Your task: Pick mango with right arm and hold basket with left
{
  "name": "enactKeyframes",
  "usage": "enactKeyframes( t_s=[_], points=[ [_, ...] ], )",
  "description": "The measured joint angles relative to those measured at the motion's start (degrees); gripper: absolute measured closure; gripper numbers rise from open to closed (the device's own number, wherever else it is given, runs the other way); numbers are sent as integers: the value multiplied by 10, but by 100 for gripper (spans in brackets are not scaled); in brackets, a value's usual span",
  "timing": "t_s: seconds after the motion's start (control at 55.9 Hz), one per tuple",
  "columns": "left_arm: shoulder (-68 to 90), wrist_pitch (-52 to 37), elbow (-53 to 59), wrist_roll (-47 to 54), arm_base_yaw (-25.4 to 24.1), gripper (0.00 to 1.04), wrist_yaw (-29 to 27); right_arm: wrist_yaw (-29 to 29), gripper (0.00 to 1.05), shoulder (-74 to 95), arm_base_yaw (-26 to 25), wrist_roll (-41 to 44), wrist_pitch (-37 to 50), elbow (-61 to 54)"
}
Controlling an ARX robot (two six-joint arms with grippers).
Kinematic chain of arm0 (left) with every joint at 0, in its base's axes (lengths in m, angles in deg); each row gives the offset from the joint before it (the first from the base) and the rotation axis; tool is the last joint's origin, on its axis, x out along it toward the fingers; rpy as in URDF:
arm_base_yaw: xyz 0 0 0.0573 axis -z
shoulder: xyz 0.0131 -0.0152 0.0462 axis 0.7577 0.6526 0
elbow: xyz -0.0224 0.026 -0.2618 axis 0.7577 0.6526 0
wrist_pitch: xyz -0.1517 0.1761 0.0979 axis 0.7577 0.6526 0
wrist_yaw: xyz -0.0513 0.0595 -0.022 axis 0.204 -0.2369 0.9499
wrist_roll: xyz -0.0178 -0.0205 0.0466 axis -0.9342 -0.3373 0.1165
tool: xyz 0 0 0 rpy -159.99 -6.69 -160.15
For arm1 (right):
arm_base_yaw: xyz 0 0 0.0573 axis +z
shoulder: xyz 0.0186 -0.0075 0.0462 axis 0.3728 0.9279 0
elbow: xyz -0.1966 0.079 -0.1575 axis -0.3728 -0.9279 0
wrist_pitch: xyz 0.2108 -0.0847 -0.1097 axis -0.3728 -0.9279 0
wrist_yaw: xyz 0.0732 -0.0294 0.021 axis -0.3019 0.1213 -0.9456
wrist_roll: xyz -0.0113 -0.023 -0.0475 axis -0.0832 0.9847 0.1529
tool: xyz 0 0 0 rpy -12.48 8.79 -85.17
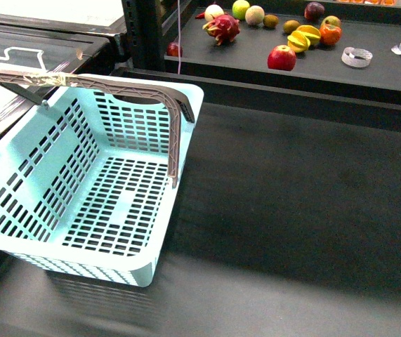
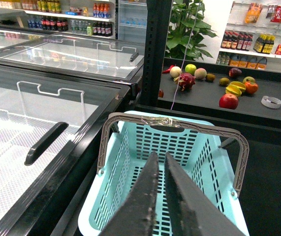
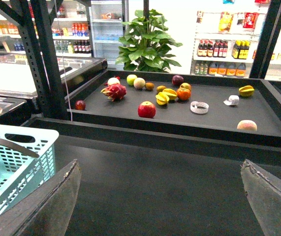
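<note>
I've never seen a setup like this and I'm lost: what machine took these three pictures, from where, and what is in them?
It is a robot with two arms, each ending in a gripper, a two-fingered clamp. The front view looks out from its body: a light turquoise slotted plastic basket stands empty on a dark counter, handles up. Behind it, a black shelf carries fruit, including a round red apple. The other two pictures come from cameras on the wrists. The left gripper, fingers nearly together, faces the basket and holds nothing. The right gripper is wide open, facing the shelf; the smooth oblong orange fruit lying apart from the rest may be the mango.
</note>
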Motion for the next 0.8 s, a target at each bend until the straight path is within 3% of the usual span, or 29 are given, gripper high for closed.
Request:
enactKeyframes(
  t_s=[0.447, 0.519, 0.608, 0.68, 0.805],
  points=[
    [0, 0, 0, 0, 0, 7, 0, 0, 8, 0, 0, 0, 0, 0],
    [2, 2, -1, -4, 3, 9, -11, 0, 8, 0, 0, 0, 0, 0],
    [115, -2, -21, -125, 74, 8, -259, 0, 8, 0, 0, 0, 0, 0],
    [223, -69, -27, -202, 72, 8, -346, 0, 8, 0, 0, 0, 0, 0],
    [445, -214, -72, -339, 41, 8, -312, 0, 8, 0, 1, 0, 0, 0]
  ],
)
